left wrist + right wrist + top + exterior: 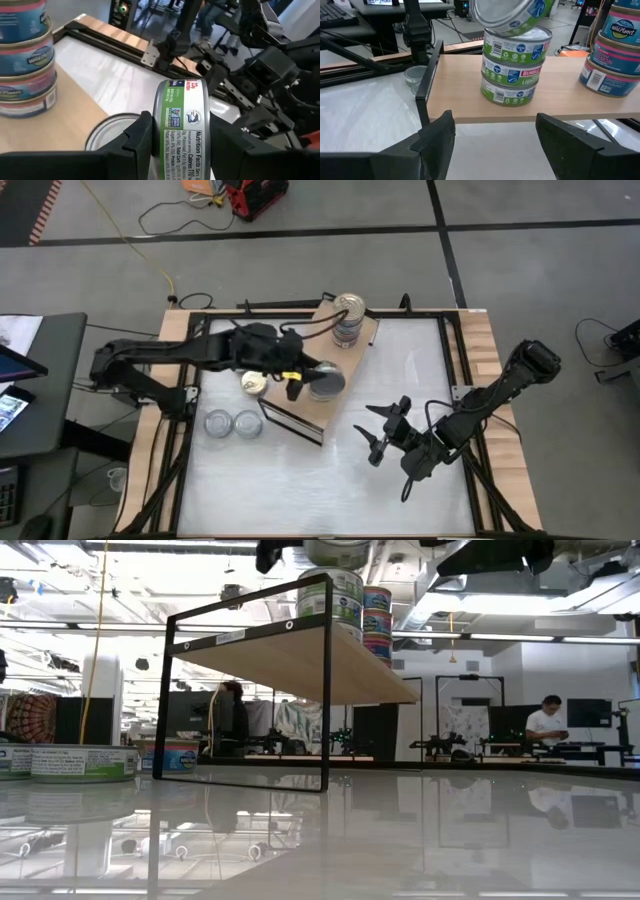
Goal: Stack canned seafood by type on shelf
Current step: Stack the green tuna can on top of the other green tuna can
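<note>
- Two grippers in view. Right gripper (pixel 385 442), at about 3 o'clock over the table (pixel 300 490), fingers spread, holding nothing, facing the shelf.
- Two silver-lidded tins (pixel 232 423) side by side on the table at about 8 o'clock, just beside the shelf's dark-edged side.
- One gold-lidded tin (pixel 254 383) on the table at about 9 o'clock, beside the shelf and under the left arm.
- Shelf (pixel 350 380), tan plywood top on a dark frame, standing from table centre toward 12 o'clock.
- Left gripper (pixel 180 145), over the shelf's near part, pinching a green-label tin (pixel 181 125) by its flat faces, tin tilted on edge just above the green stack; whether they touch cannot be told.
- Green stack (pixel 512 75): three green-label tins upright on the shelf top.
- Blue-pink stack (pixel 348 320): several blue and pink label tins on the shelf's far end, near 12 o'clock, well apart from the green stack.
</note>
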